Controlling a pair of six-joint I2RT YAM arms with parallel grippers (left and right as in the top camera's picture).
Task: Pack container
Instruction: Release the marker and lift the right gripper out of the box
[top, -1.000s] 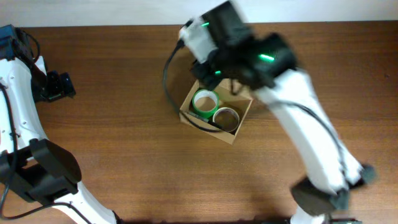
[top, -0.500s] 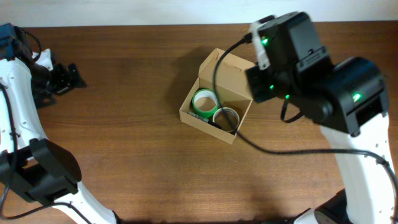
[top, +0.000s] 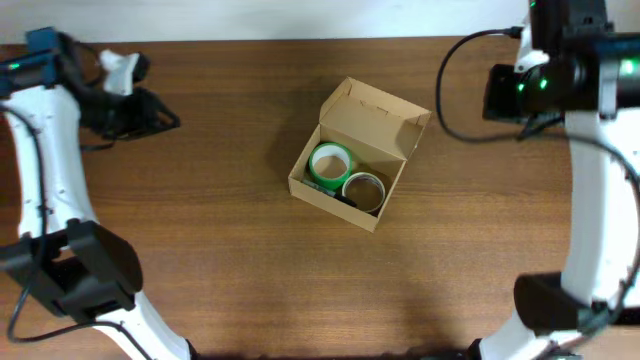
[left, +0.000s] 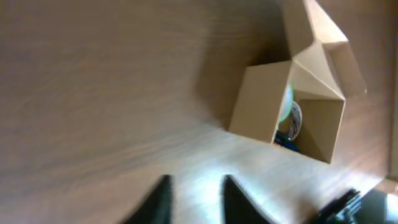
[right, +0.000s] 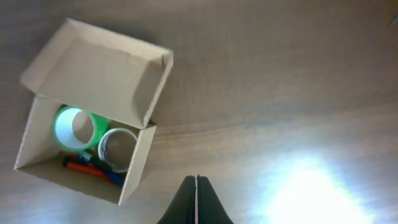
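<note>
Tan cardboard container (top: 372, 122) sits at the middle of the wooden table (top: 220, 260), its flap lid thrown back, with a green tape roll (top: 329, 163), a pale tape roll (top: 363, 188) just beside it and pens (right: 90, 169) inside. The left gripper (left: 194, 198) hovers well apart from it, fingers slightly parted and empty. The right gripper (right: 196, 200), also well clear, is pressed together on nothing.

L claw (left: 196, 186) narrow gap, R claw (right: 197, 183) pinched shut
</note>
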